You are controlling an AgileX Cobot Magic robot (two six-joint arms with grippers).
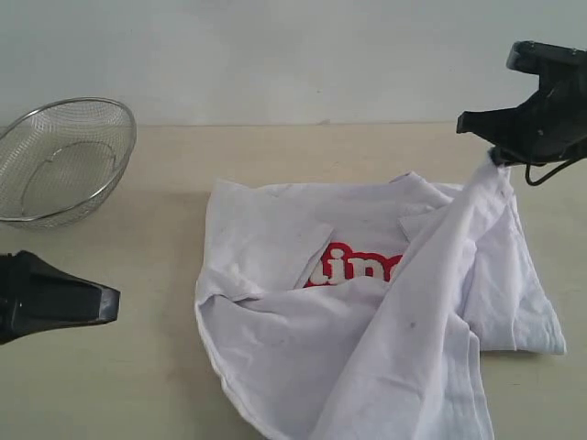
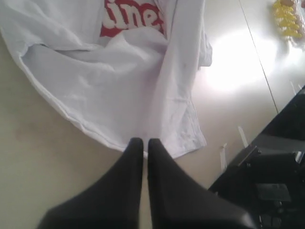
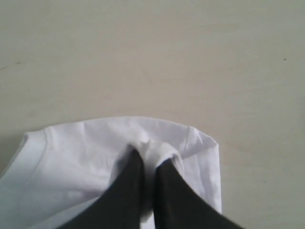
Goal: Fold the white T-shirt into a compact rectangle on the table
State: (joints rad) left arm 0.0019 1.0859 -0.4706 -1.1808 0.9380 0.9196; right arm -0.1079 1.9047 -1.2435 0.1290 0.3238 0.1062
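The white T-shirt (image 1: pixel 367 302) lies rumpled on the table (image 1: pixel 138 367), with part of its red lettered band (image 1: pixel 353 266) showing in the middle. My right gripper (image 1: pixel 500 158) is shut on a pinch of the shirt's cloth (image 3: pixel 151 149) at the far right and holds it lifted, so a fold stretches up from the table. My left gripper (image 1: pixel 115 304) hangs shut and empty left of the shirt. In the left wrist view its tips (image 2: pixel 144 142) sit just short of the shirt's hem (image 2: pixel 95 133).
A wire-mesh metal bowl (image 1: pixel 62 158) stands at the back left of the table. The table's edge and dark equipment (image 2: pixel 267 181) show in the left wrist view, with a yellow object (image 2: pixel 287 19) beyond.
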